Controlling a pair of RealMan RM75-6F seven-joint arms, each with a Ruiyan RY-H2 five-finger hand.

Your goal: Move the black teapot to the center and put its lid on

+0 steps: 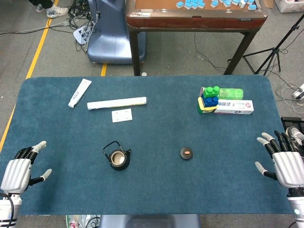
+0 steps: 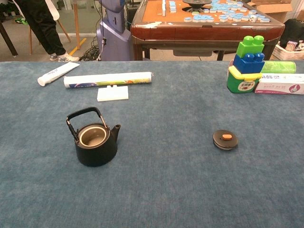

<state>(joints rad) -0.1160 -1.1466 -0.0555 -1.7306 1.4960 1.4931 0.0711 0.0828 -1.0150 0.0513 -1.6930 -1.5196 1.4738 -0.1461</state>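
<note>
The black teapot (image 1: 117,158) (image 2: 94,139) stands upright and lidless on the blue cloth, left of the middle, its handle raised and its spout toward the right. Its round black lid (image 1: 186,153) (image 2: 225,139) with an orange knob lies flat to the right of the pot. My left hand (image 1: 21,169) hovers above the table's near left corner, fingers apart and holding nothing. At the near right edge my right hand (image 1: 283,161) is likewise spread and empty. Both hands are far from pot and lid, and neither shows in the chest view.
At the back left lie a white tube (image 1: 79,92), a long white roll (image 1: 117,102) and a small white block (image 1: 121,115). At the back right stand stacked green and blue bricks (image 1: 209,96) on a can, a green bottle (image 1: 230,93) and a toothpaste box (image 1: 233,107).
</note>
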